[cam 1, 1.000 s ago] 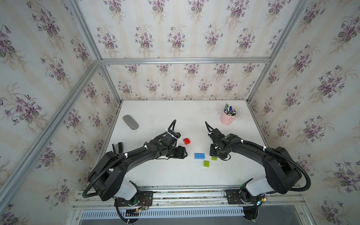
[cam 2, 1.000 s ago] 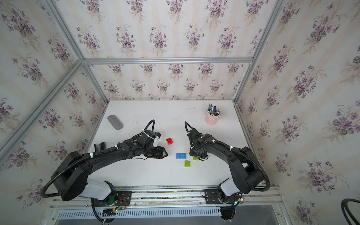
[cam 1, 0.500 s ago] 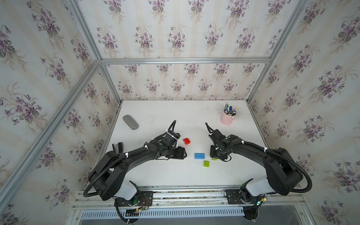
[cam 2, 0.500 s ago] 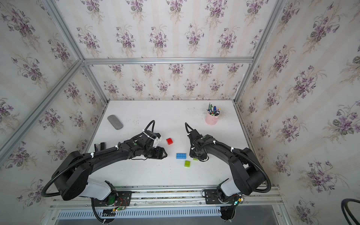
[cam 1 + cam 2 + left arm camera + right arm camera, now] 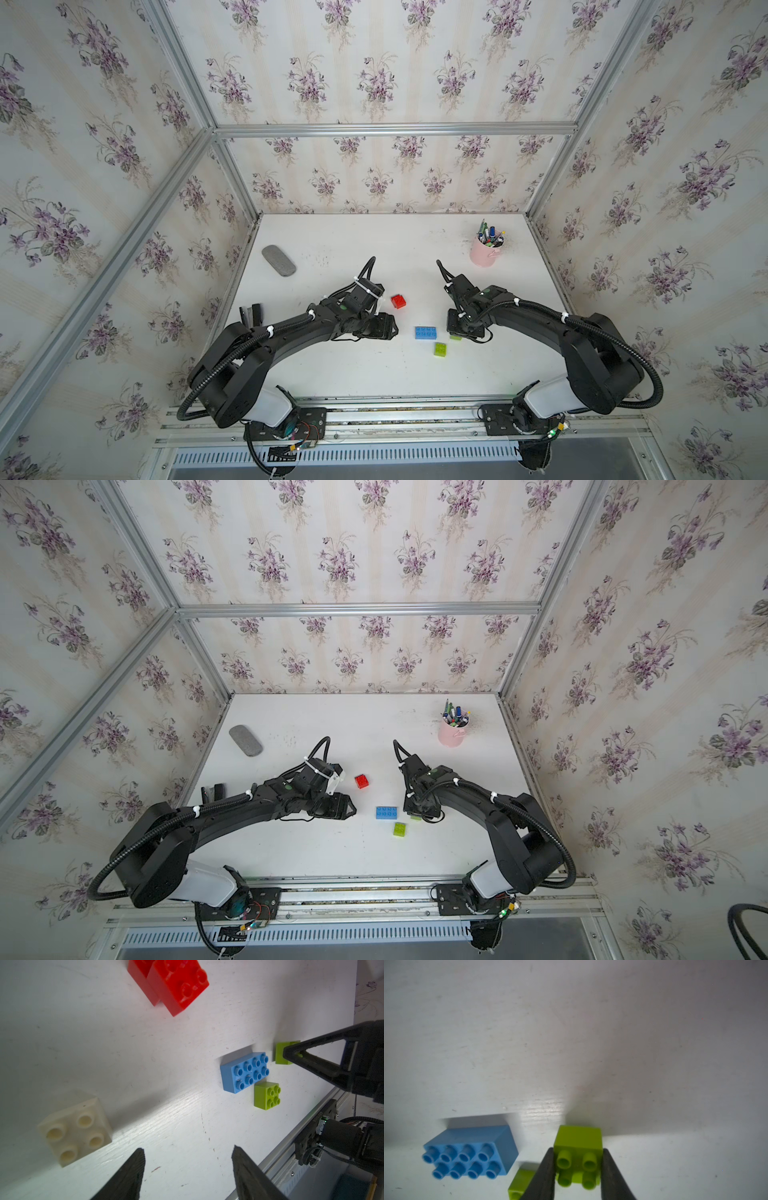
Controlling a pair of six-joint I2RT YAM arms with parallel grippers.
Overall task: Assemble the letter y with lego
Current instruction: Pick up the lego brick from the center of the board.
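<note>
One green brick [image 5: 579,1138], likely light, rigid and slick, sits on the table [image 5: 591,1043] just beside the blue brick [image 5: 471,1153], clamped across its flat sides by the right hand [image 5: 577,1153]; the left hand [image 5: 188,1150] stands half open and empty.

The scuffed white table [image 5: 374,374] carries everything. Near its middle, two red bricks [image 5: 398,301] lie touching each other. Nearer and to the right lies a long blue brick [image 5: 425,332], with the far green brick [image 5: 456,337] just right of it and the near green brick [image 5: 440,349] by its near right corner. A cream brick [image 5: 75,1132] lies apart, studs up. A pink cup [image 5: 484,253] of pens stands far right, and a grey oval pad [image 5: 279,260] lies far left.
</note>
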